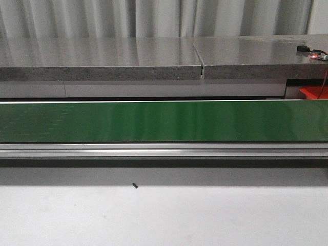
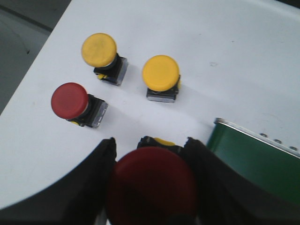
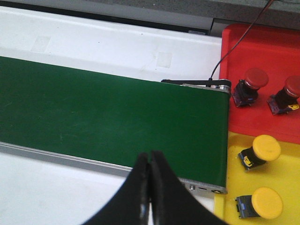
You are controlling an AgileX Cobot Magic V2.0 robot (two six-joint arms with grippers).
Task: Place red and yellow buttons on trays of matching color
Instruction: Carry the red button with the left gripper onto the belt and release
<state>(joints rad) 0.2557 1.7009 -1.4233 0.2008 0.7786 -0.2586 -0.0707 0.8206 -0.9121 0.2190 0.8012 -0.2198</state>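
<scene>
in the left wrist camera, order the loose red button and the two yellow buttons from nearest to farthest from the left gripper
1. Loose red button, nearest the left gripper.
2. Yellow button toward the green belt.
3. Yellow button behind the loose red one, farthest.

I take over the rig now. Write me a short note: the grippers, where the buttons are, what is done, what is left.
Left gripper: shut on a red button.
Right gripper: shut, empty, above the green belt.
Done: two red buttons on the red tray, two yellow buttons on the yellow tray.
Left: the held button, plus one red button and two yellow buttons on the white table.
</scene>
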